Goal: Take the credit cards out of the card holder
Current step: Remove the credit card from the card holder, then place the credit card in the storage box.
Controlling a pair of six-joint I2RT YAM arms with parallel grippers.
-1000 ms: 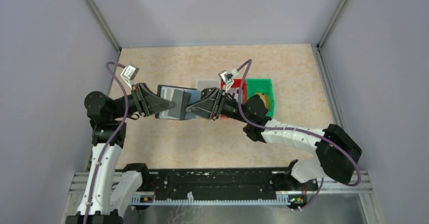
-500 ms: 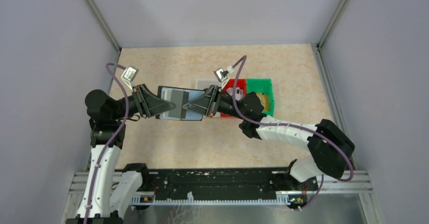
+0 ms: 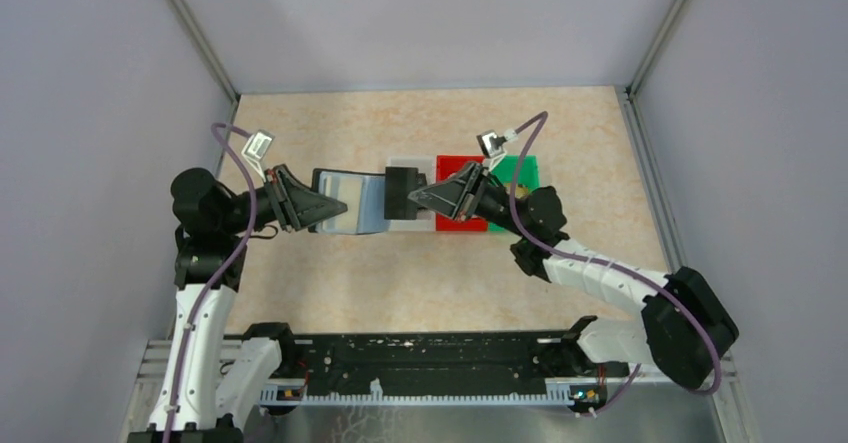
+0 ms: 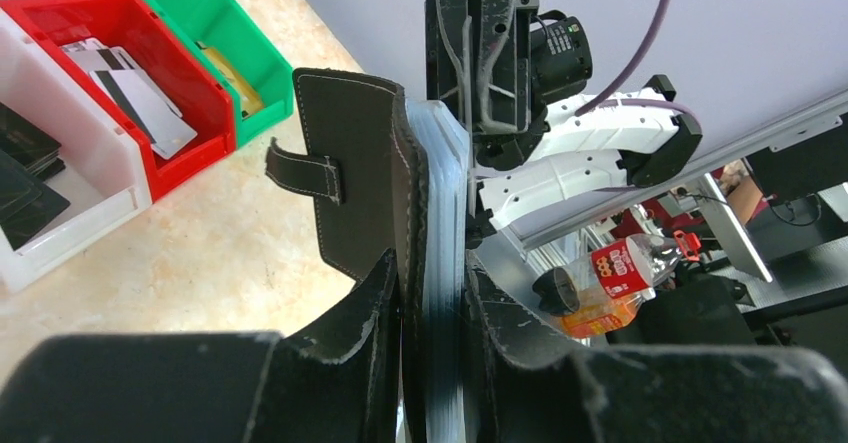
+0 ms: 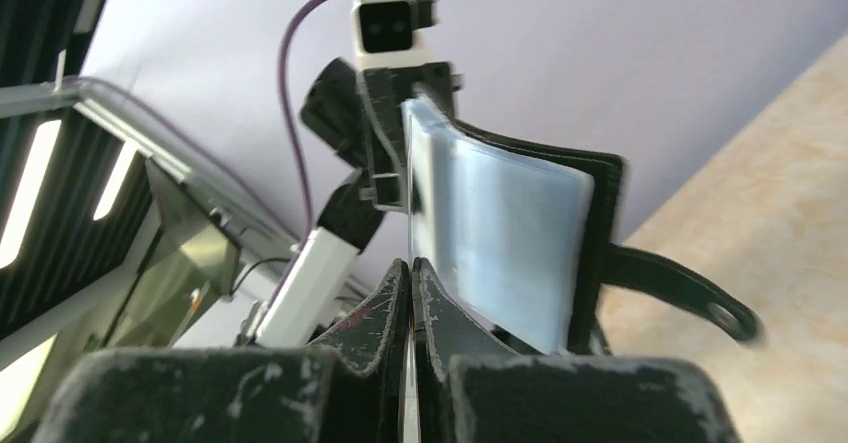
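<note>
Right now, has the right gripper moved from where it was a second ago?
Yes. The right gripper has pulled back rightward, off the card holder; its tips are now over the white bin, gripping a dark card.

Left wrist: holder (image 4: 360, 163) near end hidden between left tool (image 4: 430, 268) fingers; white bin (image 4: 60, 223) cut by frame edge.
Right wrist: holder, strap (image 5: 680, 288) blurred.
Top: card (image 3: 403, 191) markings too small to tell; green bin (image 3: 528, 166) partly behind right arm (image 3: 600, 273).

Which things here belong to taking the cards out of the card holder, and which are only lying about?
For the job: card holder, dark card, left gripper, right gripper, white bin, red bin, green bin.
Lying about: bottle.
</note>
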